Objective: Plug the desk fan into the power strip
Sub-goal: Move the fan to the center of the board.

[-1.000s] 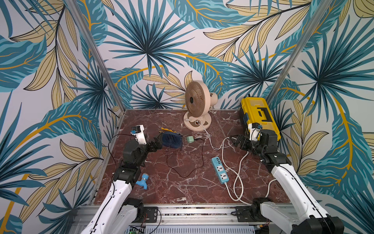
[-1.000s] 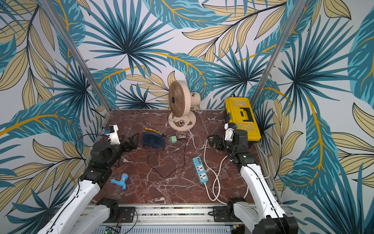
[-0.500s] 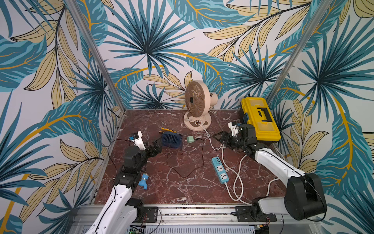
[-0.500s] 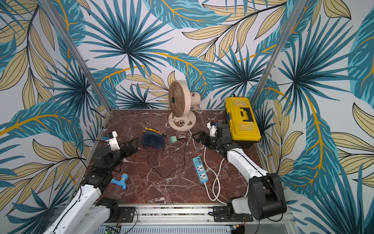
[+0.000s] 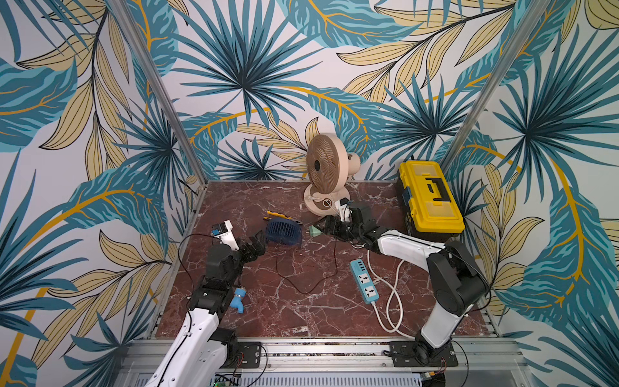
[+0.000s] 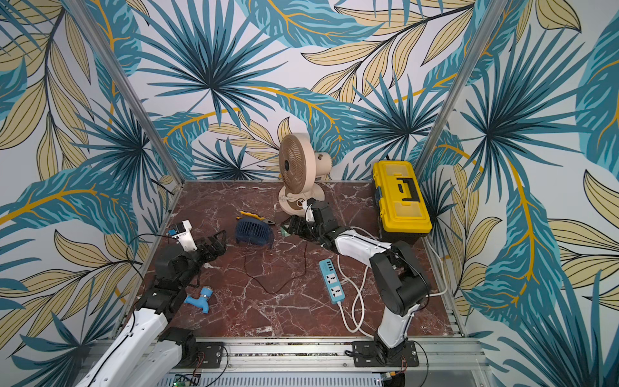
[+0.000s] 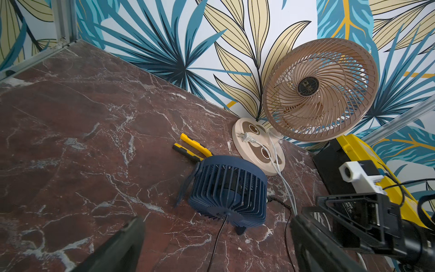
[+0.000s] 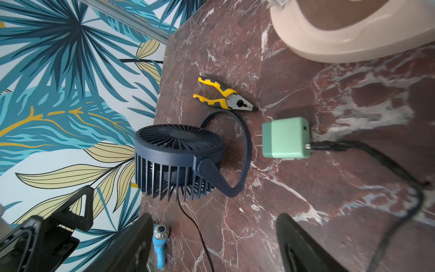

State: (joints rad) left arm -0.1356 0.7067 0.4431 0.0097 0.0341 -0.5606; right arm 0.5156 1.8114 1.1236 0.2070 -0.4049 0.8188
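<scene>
desk fan [image 5: 284, 231] (the small navy one) lies on the table [image 5: 248, 201], black cord [image 8: 341, 144] ending in a green adapter [image 8: 286, 137]. right gripper [image 8: 214, 219] just short of the adapter, jaws apart, empty, apparently lined up to pinch it. left gripper [image 5: 257, 239] spread, empty. power strip [image 5: 364, 280] well apart, sockets up.

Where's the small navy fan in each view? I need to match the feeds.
Top view: navy fan mid-table, in front of the beige fan.
Top view: same place.
Left wrist: in front of the beige fan's base.
Right wrist: beside the green adapter.
Shared landmark: yellow-handled pliers lying by it, in all four.
</scene>
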